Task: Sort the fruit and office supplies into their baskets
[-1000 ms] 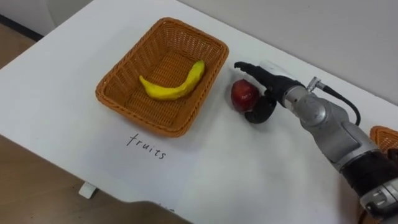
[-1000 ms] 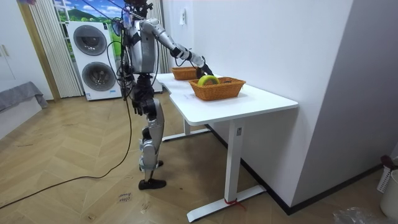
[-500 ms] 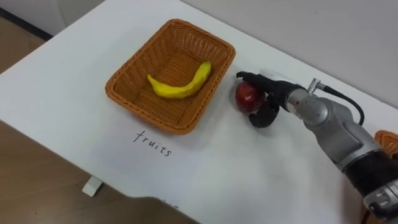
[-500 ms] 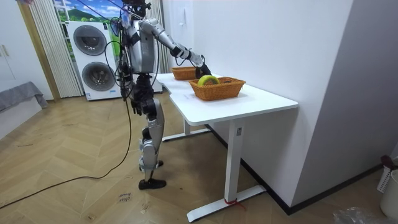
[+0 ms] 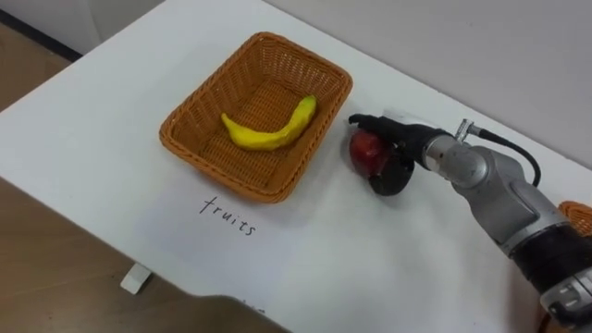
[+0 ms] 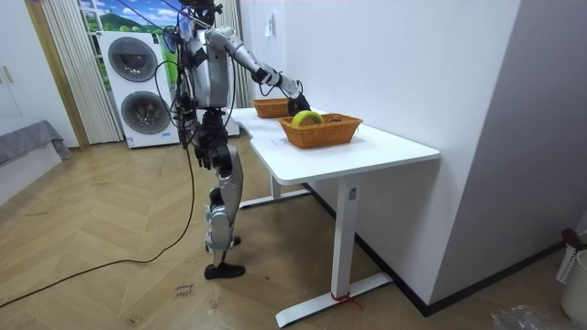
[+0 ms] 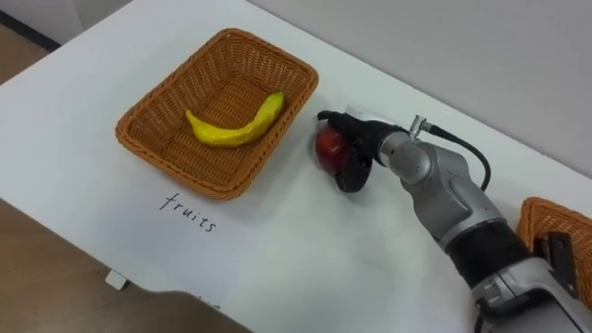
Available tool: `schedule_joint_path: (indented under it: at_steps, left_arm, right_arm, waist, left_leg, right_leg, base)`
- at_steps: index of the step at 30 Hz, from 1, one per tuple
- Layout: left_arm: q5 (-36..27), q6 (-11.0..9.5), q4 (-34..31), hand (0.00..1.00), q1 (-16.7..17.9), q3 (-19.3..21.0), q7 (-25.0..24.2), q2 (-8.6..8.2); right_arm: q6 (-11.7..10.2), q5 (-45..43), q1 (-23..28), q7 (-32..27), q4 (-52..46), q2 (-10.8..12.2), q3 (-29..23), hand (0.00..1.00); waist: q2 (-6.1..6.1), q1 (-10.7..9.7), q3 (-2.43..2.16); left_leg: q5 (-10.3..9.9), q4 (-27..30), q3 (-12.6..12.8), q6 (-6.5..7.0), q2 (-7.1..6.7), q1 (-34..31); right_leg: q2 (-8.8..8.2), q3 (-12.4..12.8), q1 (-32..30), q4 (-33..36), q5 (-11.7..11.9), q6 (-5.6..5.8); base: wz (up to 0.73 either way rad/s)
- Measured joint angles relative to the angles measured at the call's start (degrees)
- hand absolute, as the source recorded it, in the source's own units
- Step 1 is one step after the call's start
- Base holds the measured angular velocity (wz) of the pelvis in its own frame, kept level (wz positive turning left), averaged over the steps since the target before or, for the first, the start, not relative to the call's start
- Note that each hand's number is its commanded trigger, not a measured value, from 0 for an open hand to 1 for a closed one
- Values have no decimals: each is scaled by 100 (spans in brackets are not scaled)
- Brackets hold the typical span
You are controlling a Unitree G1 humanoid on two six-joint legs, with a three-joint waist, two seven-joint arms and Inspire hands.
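Observation:
A red apple [image 5: 364,150] [image 7: 328,145] rests on the white table [image 5: 370,259] just right of the fruit basket [image 5: 200,148] [image 7: 148,143], a wicker basket with a yellow banana [image 5: 268,129] [image 7: 231,125] lying inside. My right hand [image 5: 396,153] [image 7: 359,146] is open at the apple, fingers over its top, thumb below. In the room view I stand at the table's long side with the right arm [image 6: 266,78] stretched toward the basket [image 6: 321,128].
The word "fruits" [image 5: 227,215] is handwritten on the table in front of the basket. A second wicker basket [image 7: 555,240] sits at the far right with a dark item in it. The table's near edge [image 5: 111,259] runs along the lower left.
My right hand has stayed open at the apple. The camera has shifted slightly; the basket and banana have stayed put.

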Motion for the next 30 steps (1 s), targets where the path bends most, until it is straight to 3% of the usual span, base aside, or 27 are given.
schedule_joint_path:
  at_steps: [11, 12, 13, 14, 30]
  left_arm:
    - [-1, 6, 1, 0, 3, 0, 158, -6]
    - [-1, 7, 2, 0, 3, 1, 162, -7]
    - [-1, 7, 4, 0, 3, 3, 170, -8]
    - [-1, 7, 7, 0, 2, 4, 185, -8]
    - [-5, 17, 26, 0, 33, -18, 202, -6]
  right_arm:
    - [12, -433, 121, -24, -367, -4, 4, 0]
    - [12, -462, 123, -35, -379, -4, 4, 30]
    - [12, -521, 132, -52, -406, -4, 4, 77]
    - [12, -559, 143, -52, -440, -4, 5, 100]
    - [26, -908, 203, 81, -941, 27, 357, 100]
  waist:
    - [9, 65, 6]
    - [5, 76, 3]
    - [5, 101, 3]
    - [10, 118, 6]
    - [1, 131, 2]
  left_leg:
    - [0, -4, 0, 0, 1, -1]
    - [0, -5, -1, 0, 1, -1]
    - [0, -6, 0, 0, 1, 5]
    - [0, -8, -3, 0, 1, 9]
    - [0, -19, -11, 0, -1, 27]
  right_leg:
    - [1, 1, -5, -4, 0, 0]
    - [1, 3, -5, -4, 0, 0]
    - [0, 8, -2, -4, 0, 0]
    - [0, 7, 2, -4, 0, 0]
    - [0, 34, 18, -2, 0, 0]
  base:
    - [0]
    - [0]
    - [0]
    - [0]
    - [0]
